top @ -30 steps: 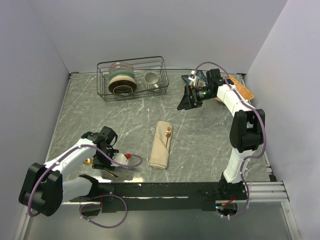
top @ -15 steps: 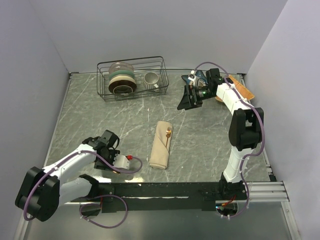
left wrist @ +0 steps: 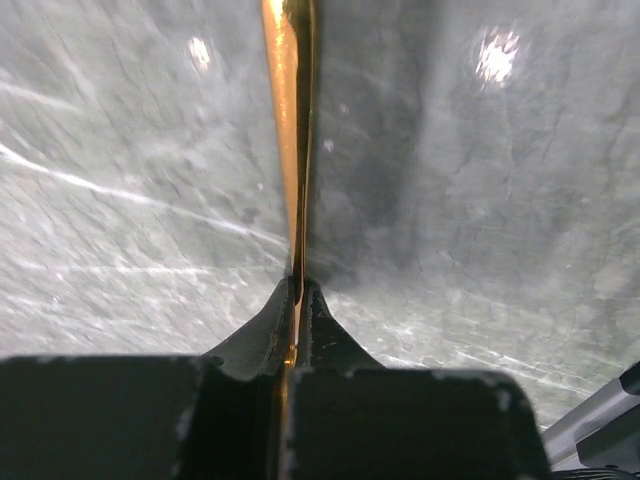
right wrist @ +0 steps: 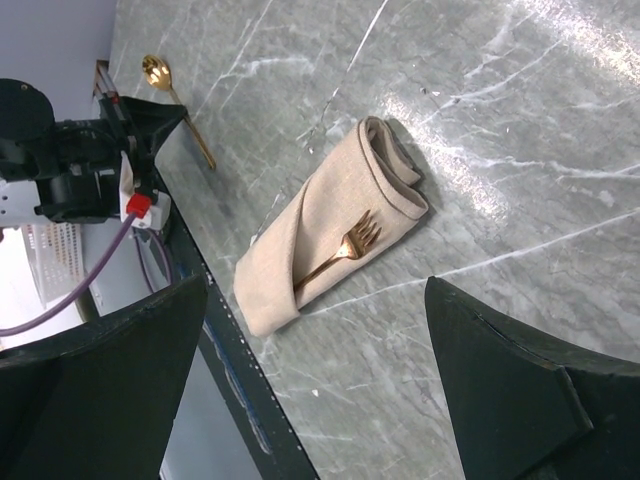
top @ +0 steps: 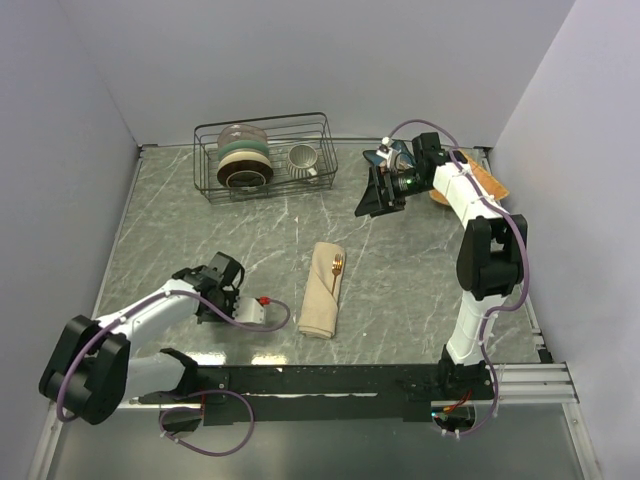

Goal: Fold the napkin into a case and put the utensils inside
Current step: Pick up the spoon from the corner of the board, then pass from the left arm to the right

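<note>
Your left jaws clamped on the handle of the thin shiny gold spoon (left wrist: 288, 130) at the near left of the grey marbled tabletop (right wrist: 520, 120), your right jaws wide apart, empty, long beige cloth case (right wrist: 330, 200) mid-tabletop, gold fork (right wrist: 362, 235) tucked inside.

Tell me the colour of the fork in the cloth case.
Shiny gold; the fork shows best in the right wrist view.

White arm links (top: 150, 312), black joints (top: 490, 265), looping purple cables (top: 418, 125), black wedge-shaped tool fingers (right wrist: 500, 385), red connector (right wrist: 138, 206)
</note>
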